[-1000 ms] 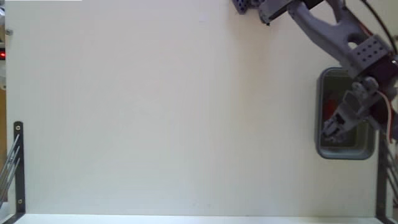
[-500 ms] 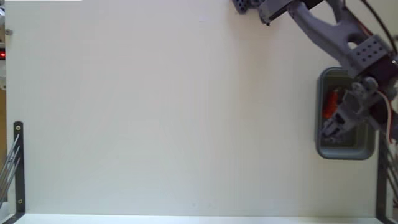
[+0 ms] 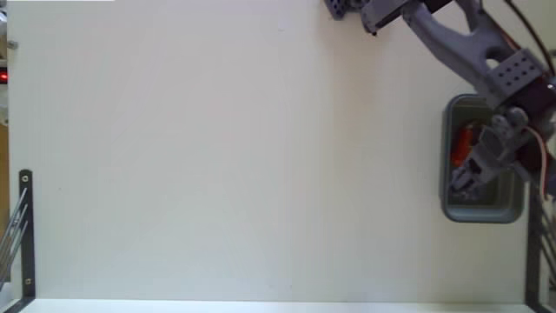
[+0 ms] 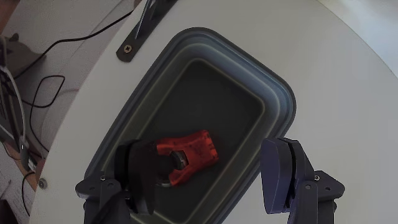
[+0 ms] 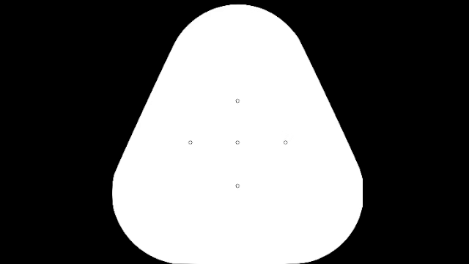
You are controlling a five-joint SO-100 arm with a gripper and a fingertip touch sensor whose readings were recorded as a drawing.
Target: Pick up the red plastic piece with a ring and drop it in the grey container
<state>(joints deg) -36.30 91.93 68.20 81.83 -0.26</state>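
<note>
The red plastic piece with a ring [image 4: 186, 152] lies loose on the dark floor of the grey container [image 4: 273, 93]; the ring end is partly hidden by the left finger [image 4: 137, 171]. My gripper [image 4: 208, 149] hangs open over the container, its jaws wide apart on either side of the piece and gripping nothing. In the fixed view the container [image 3: 482, 214] sits at the table's right edge, the piece [image 3: 461, 144] shows at its upper left, and the gripper [image 3: 465, 180] is above its middle.
A black metal bracket [image 3: 25, 235] stands at the left table edge and another [image 3: 532, 256] just below the container. In the wrist view a bracket [image 4: 142, 28] lies on the table by its rounded edge, and cables [image 4: 37, 87] lie beyond it.
The red piece shows brighter and slightly higher in the container than a second ago. The gripper has hardly moved.
</note>
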